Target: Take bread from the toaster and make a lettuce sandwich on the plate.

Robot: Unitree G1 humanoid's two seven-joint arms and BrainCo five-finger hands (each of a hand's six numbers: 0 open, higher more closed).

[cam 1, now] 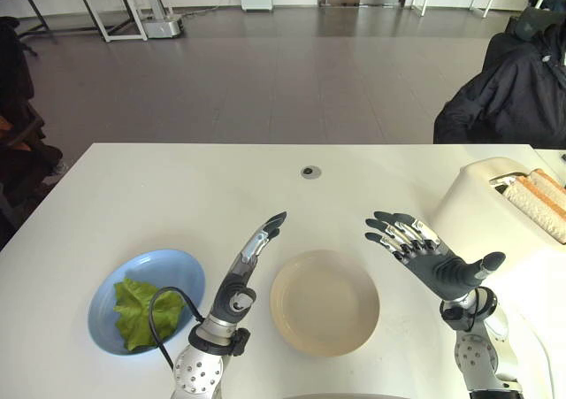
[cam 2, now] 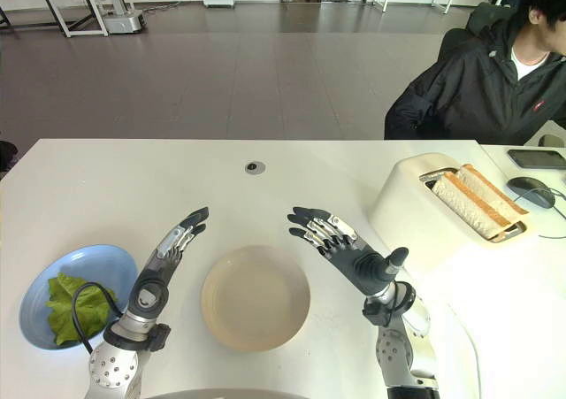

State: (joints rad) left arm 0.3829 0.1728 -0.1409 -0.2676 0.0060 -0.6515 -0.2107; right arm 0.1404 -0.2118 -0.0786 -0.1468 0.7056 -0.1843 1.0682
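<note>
Both my hands are empty with fingers spread: my left hand [cam 1: 246,271] hovers between the bowl [cam 1: 172,264] and the plate [cam 1: 325,303], my right hand [cam 1: 435,264] between the plate and the toaster [cam 1: 478,209]. The bread [cam 1: 541,200] stands in the toaster's slots with its top edges poking out, well apart from my right hand. I judge it light, dry and crumbly, so I'd pinch the exposed top gently and lift straight up. The lettuce [cam 1: 141,312] in the bowl looks thin and limp, so it is best gathered loosely, not squeezed.
</note>
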